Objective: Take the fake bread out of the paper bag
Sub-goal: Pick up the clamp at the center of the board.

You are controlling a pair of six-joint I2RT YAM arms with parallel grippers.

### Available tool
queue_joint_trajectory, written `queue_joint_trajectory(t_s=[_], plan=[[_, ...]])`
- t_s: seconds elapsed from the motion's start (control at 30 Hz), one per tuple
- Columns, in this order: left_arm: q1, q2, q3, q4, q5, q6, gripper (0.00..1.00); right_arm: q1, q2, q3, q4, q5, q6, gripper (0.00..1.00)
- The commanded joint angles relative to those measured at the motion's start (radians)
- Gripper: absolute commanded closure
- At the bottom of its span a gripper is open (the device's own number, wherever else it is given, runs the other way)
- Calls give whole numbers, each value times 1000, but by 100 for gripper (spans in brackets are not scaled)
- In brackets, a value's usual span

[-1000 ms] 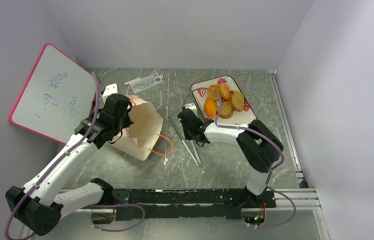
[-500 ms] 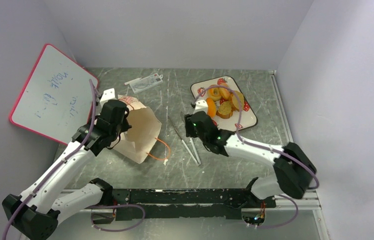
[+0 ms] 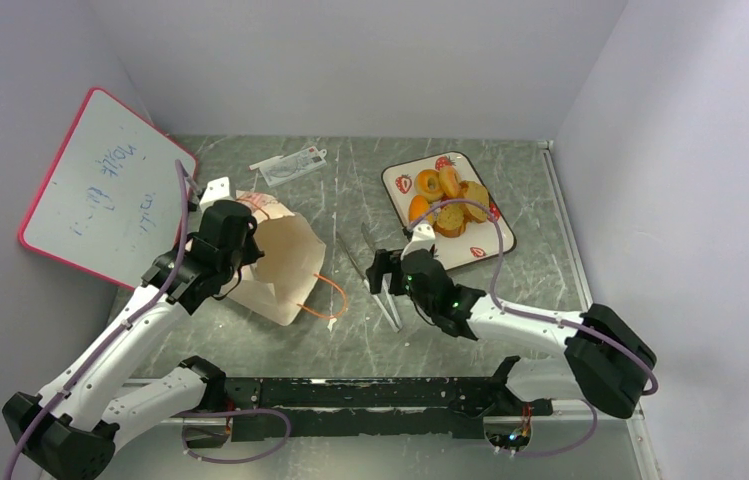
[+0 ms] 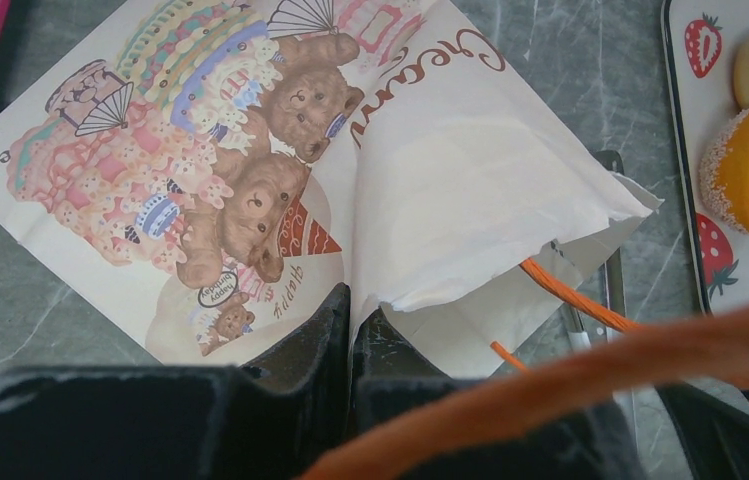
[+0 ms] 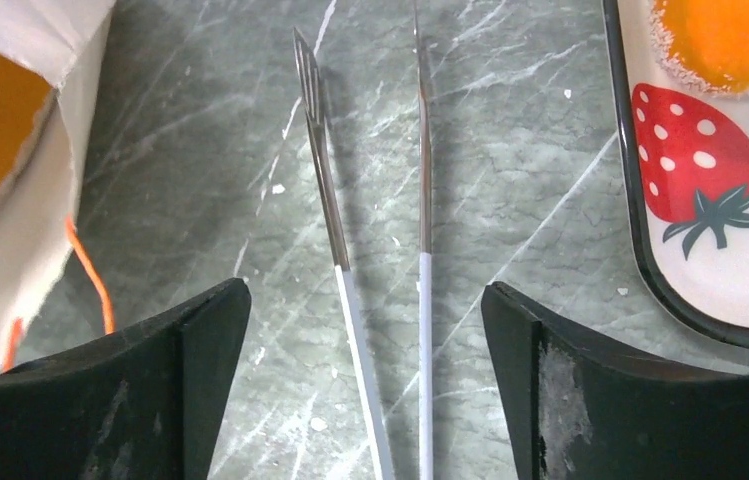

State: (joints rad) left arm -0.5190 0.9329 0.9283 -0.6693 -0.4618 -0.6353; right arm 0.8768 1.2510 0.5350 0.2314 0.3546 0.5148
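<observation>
Right gripper [image 5: 365, 300] low, agape, over fork [image 5: 322, 190]

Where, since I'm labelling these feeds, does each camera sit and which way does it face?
Top external: above and behind the bases, looking down at the table; left arm and right arm whole, left gripper pinching the paper bag, right gripper open.
Left wrist: looks down past its shut fingers at the bag's printed front.
Right wrist: looks down between its spread fingers at a fork.
All three catch the strawberry tray.
</observation>
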Motion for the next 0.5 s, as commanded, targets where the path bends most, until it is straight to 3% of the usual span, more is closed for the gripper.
queue_joint_trajectory(t_s=[0.0,0.3,0.47], plan=[[5,-12,25,41,35,5,93,48,15,-56,82,73,-76,7],[5,-32,23,15,43,2,93,197,206,-129,282,288,-132,4],[5,-22,21,5,58,17,93,204,337,-107,350,389,-140,5]])
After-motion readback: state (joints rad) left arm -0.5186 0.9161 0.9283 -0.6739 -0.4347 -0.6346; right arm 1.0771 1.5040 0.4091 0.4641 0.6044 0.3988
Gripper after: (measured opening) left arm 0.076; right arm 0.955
